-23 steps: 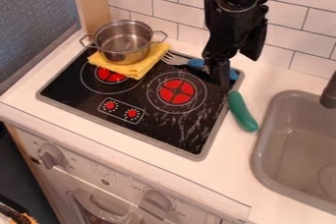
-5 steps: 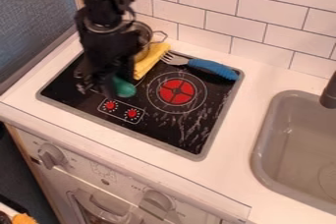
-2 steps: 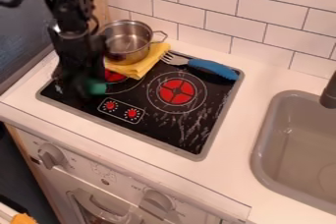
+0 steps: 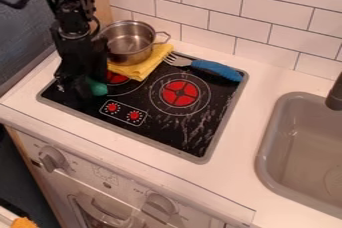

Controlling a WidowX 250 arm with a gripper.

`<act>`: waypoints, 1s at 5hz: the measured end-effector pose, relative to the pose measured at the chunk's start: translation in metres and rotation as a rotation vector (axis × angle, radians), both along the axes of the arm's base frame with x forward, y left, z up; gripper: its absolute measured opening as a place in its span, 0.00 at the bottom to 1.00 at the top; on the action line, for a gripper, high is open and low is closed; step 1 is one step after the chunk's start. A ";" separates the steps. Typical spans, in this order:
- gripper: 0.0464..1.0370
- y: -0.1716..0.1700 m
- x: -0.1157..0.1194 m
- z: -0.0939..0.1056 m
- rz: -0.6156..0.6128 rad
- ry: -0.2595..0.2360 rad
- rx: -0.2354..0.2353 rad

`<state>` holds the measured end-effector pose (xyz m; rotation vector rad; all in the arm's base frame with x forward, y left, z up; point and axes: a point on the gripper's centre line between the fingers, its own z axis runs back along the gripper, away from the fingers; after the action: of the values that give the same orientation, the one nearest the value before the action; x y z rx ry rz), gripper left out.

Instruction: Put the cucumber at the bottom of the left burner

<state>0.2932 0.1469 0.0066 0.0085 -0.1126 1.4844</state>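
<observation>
The black gripper (image 4: 79, 88) hangs low over the stovetop's left front part, in front of and left of the left burner (image 4: 116, 78). It is part open around the green cucumber (image 4: 98, 88), whose rounded end sticks out to the right. The gripper hides the rest of the cucumber and the burner's left side. Whether the cucumber touches the stovetop, I cannot tell.
A metal pot (image 4: 127, 43) stands on a folded yellow cloth (image 4: 141, 68) at the back of the left burner. Behind the right burner (image 4: 180, 93) lies a blue-handled fork (image 4: 212, 69). A grey sink (image 4: 294, 142) is at the right.
The cucumber, first lying right of the stovetop, was taken hold of and carried left across it. Over the last half second gripper and cucumber have barely shifted.
</observation>
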 end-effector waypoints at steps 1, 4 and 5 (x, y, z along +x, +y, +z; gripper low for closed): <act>0.96 0.000 -0.003 -0.001 0.020 0.008 0.001; 0.96 -0.005 -0.013 0.007 0.031 0.019 -0.023; 0.96 0.001 -0.017 0.034 0.060 0.004 0.027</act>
<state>0.2767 0.1476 0.0403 0.0367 -0.1304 1.5424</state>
